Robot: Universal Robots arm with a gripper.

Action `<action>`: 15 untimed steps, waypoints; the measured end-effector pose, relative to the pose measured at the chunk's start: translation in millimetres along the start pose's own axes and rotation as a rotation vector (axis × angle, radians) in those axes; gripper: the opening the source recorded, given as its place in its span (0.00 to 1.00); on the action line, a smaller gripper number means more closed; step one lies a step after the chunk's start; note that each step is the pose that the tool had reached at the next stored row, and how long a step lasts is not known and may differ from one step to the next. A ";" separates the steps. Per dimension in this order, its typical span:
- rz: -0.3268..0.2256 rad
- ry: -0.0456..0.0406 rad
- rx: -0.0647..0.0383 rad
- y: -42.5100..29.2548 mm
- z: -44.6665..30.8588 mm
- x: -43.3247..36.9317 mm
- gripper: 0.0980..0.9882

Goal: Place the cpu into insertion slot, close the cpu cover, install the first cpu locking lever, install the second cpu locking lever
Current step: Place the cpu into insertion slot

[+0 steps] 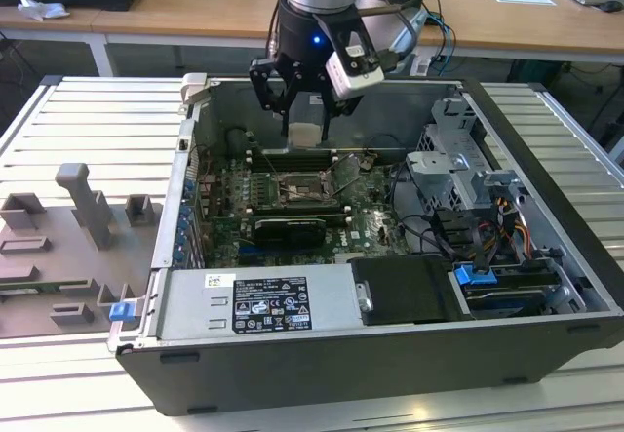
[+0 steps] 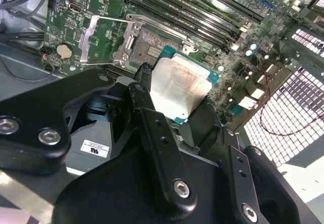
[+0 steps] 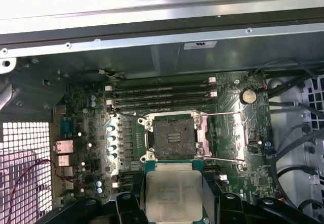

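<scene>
My gripper (image 1: 304,110) hangs over the open computer case, shut on the cpu (image 1: 306,132), a flat square chip with a pale silver face. In both wrist views the cpu (image 2: 179,87) (image 3: 174,193) sits between the black fingers (image 2: 144,90), its edges pinched. The insertion slot (image 3: 174,135) (image 2: 154,44) lies bare on the green board, dark with a silver rim, just beyond the chip's edge and lower down. The cpu cover (image 3: 225,135) (image 2: 104,39) is swung open beside the slot. Two thin wire levers (image 3: 223,114) stand out along the cover's sides.
Long black memory slots (image 3: 162,95) run beside the socket. A black card (image 1: 288,229) lies in front of it, and the power supply (image 1: 258,305) fills the case's front. Cables and a drive cage (image 1: 468,178) crowd the exterior view's right. A grey fixture tray (image 1: 68,247) sits outside on the left.
</scene>
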State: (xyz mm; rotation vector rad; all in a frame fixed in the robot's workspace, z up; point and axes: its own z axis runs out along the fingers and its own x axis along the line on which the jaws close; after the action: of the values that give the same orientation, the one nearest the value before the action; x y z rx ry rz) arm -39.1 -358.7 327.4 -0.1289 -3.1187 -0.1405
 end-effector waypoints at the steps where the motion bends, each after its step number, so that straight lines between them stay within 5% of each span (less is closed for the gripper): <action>1: 0.000 0.0000 0.000 -0.1 1.0 0.0 0.50; 15: 0.000 0.0007 -0.001 -1.4 15.8 -0.3 0.50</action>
State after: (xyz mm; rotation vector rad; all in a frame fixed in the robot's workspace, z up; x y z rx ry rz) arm -39.1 -358.7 311.6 -0.1285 -3.1180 -0.1415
